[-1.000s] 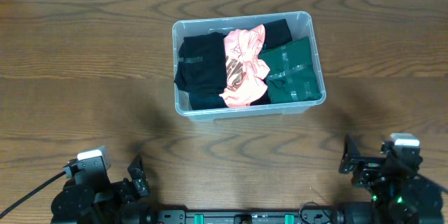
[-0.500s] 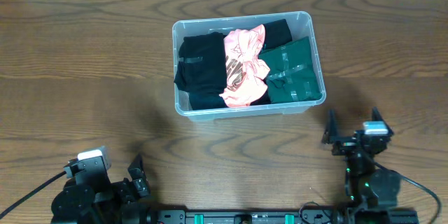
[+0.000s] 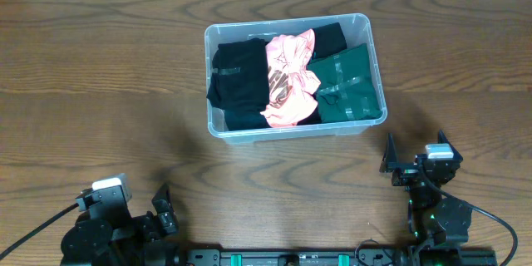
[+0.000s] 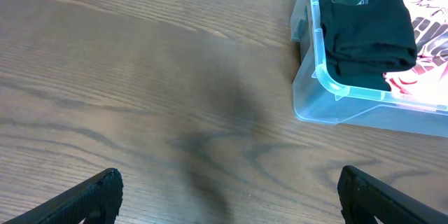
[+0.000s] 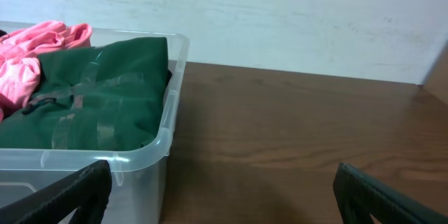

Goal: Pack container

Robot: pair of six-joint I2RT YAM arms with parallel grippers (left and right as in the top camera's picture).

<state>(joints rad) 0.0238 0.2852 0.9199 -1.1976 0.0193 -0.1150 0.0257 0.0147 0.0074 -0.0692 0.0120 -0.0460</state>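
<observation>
Right end effector (image 3: 414,156) swung toward the container (image 3: 287,133), agape and empty like left end effector (image 4: 227,194); its wrist view adds wall (image 5: 280,14).

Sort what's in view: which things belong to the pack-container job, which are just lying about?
Job: clear plastic rectangular container; inside it, black folded garment, pink crumpled garment, dark green folded garment; left gripper and right gripper, both open and empty.
Not job: brown wooden table; white wall behind it.
</observation>
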